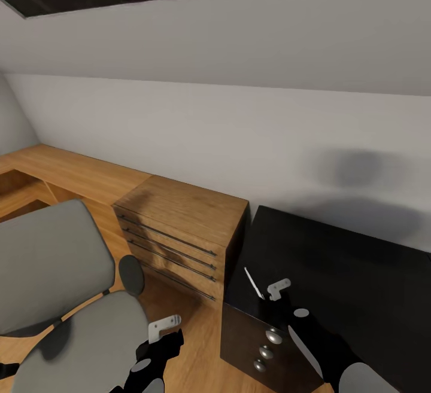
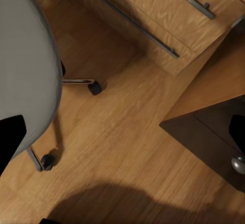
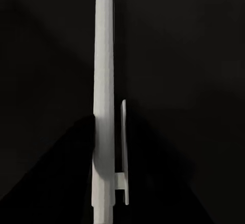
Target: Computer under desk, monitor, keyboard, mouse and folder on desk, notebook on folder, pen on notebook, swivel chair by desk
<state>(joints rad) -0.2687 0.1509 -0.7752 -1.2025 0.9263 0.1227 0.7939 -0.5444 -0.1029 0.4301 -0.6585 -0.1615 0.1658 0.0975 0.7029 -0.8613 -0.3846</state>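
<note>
Our right gripper [image 1: 276,290] holds the pen [image 1: 254,283] between its fingers, near the corner of the desk [image 1: 359,273]. We should keep hold of the pen and carry it to where it is to be placed.

- The bench [image 1: 335,267] has a black top.
- The pen [image 1: 254,283] is white.
- The chair [image 1: 54,273] has grey upholstery.
- The dresser [image 1: 179,225] and floor [image 2: 127,147] show light wood grain.
- The wall [image 1: 227,124] is plain white.
</note>
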